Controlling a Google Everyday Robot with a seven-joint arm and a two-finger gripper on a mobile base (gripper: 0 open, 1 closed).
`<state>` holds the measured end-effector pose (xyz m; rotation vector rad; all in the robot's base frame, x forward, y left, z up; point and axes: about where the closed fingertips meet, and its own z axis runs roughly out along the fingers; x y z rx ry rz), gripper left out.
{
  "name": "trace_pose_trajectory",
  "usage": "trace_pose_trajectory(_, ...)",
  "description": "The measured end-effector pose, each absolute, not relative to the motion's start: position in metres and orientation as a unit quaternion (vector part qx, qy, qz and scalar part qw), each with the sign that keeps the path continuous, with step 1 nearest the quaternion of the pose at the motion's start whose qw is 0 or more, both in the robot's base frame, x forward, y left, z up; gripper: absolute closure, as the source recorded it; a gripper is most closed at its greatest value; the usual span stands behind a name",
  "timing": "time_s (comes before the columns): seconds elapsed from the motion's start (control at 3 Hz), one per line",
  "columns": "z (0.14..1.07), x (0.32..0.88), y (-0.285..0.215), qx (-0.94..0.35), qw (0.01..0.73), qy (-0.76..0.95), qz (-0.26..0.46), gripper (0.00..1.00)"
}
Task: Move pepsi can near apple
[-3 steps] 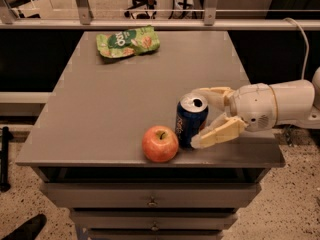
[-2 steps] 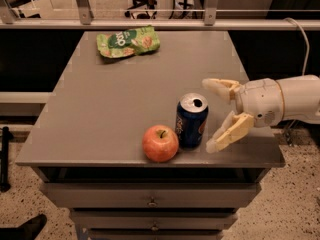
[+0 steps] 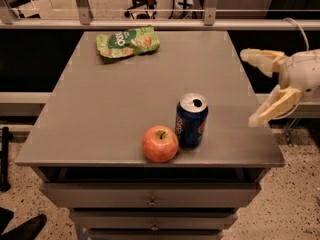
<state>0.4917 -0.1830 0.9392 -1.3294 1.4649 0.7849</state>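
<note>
The dark blue pepsi can (image 3: 191, 121) stands upright near the front edge of the grey table (image 3: 125, 99). The red-orange apple (image 3: 160, 143) sits just left of and in front of it, touching or almost touching the can. My gripper (image 3: 252, 88) is at the right, beyond the table's right edge, well clear of the can. It is open and empty, with its two pale fingers (image 3: 272, 106) spread wide apart.
A green crinkled snack bag (image 3: 128, 41) lies at the table's far left. Drawers (image 3: 150, 199) sit under the tabletop. A railing (image 3: 150, 19) runs behind the table. A cable (image 3: 300, 31) loops above the arm at right.
My gripper has moved away from the pepsi can and drawn back to the right, off the table's edge. The can stays upright beside the apple.
</note>
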Motion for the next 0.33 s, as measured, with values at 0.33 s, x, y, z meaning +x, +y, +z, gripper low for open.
trace_pose_trajectory(0.33,0.9703,0.4997,-0.2006,-0.548,0.511,0.593,0.296,0.00)
